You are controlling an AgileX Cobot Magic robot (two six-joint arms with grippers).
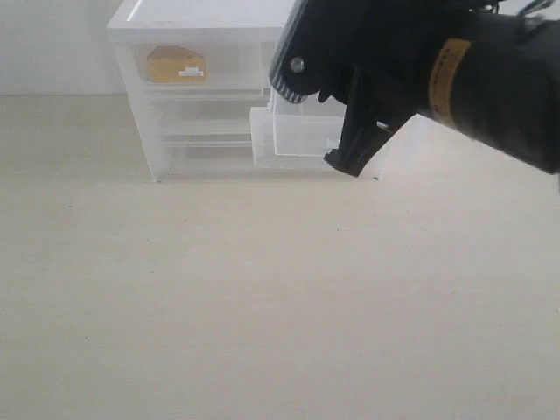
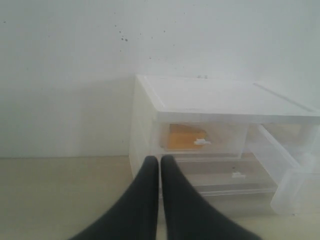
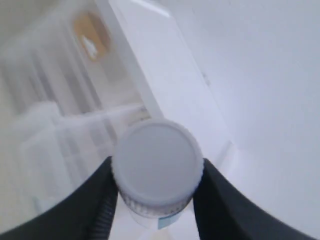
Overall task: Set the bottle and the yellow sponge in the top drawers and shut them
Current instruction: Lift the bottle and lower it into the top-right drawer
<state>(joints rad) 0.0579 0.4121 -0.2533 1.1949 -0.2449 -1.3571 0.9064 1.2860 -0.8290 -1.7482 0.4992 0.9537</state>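
Observation:
My right gripper [image 3: 156, 175] is shut on the bottle [image 3: 157, 162]; its white ribbed cap faces the camera and a sliver of teal label shows below. In the exterior view this gripper [image 1: 348, 149] hangs over the pulled-out right top drawer [image 1: 302, 133], and the bottle is hidden by the arm. The yellow sponge [image 1: 175, 64] lies inside the left top drawer [image 1: 197, 66], which is pushed in. In the left wrist view the sponge [image 2: 184, 137] shows through that drawer's front. My left gripper [image 2: 160, 160] is shut on nothing, in front of the unit.
The white drawer unit [image 1: 149, 131] stands at the back of a pale table against a white wall. Its full-width lower drawers [image 2: 220, 180] are pushed in. The open drawer [image 2: 295, 192] juts out toward the table's front.

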